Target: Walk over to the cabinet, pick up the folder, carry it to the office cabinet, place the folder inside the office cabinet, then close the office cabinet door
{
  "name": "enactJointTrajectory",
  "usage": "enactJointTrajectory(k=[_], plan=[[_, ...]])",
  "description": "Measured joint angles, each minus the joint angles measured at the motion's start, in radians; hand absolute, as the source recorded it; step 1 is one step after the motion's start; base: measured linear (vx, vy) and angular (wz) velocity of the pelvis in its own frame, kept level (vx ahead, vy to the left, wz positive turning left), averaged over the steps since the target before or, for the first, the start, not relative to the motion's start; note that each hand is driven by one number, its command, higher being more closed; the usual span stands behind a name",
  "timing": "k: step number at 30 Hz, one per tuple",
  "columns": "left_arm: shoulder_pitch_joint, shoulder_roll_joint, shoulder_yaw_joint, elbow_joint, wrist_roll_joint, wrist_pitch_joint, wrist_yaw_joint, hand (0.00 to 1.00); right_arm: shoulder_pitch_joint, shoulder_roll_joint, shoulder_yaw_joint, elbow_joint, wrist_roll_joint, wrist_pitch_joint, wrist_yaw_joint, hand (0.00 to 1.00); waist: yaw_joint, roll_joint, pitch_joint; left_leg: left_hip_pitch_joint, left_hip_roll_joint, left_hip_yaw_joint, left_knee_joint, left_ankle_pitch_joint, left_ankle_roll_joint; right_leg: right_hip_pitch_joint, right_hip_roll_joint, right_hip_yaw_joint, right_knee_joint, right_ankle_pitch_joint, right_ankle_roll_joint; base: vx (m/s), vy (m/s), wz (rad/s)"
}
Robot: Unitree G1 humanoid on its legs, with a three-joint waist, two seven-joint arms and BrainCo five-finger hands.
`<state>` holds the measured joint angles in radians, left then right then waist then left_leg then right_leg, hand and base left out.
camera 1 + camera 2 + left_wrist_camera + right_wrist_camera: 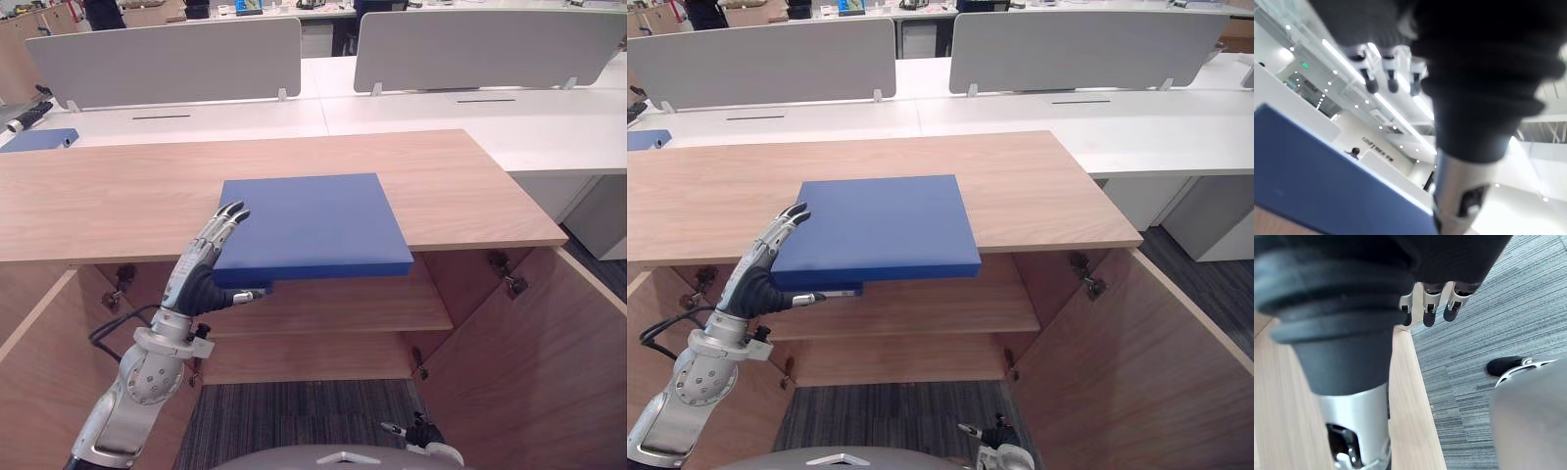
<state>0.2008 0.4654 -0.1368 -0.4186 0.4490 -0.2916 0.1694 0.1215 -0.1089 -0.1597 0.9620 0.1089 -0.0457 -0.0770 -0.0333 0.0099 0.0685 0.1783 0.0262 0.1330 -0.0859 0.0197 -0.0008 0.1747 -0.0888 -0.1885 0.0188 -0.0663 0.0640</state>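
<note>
My left hand (201, 286) spans the blue folder's (309, 227) near-left corner: fingers straight above, thumb under the overhang, unclamped. The blue folder extends rightward; my right hand (423, 432) hangs slack, farther.

**Bright overhead office light, soft shadows**

Diffuse light falls from above. Long ceiling strips (1344, 58) glare white in the left wrist view, and the dark cover of the left hand (1474, 73) reads almost black against them. The wooden surface (118, 196) is evenly lit. Below the folder (309, 227), the shelf (333, 305) lies in soft shadow.
</note>
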Motion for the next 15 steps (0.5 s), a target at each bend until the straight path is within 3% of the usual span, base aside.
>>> enactJointTrajectory(k=[15], plan=[[-0.053, 0.034, -0.066, 0.021, 0.168, 0.001, 0.048, 0.0, 0.013, 0.001, 0.001, 0.008, 0.003, 0.0, -0.001, 0.0, -0.018, -0.007, -0.004, -0.001, 0.0, 0.002, -0.001, -0.001, 0.0, 0.01, 0.004, -0.001, -0.031, 0.012, -0.006, 0.0, -0.002, 0.0]])
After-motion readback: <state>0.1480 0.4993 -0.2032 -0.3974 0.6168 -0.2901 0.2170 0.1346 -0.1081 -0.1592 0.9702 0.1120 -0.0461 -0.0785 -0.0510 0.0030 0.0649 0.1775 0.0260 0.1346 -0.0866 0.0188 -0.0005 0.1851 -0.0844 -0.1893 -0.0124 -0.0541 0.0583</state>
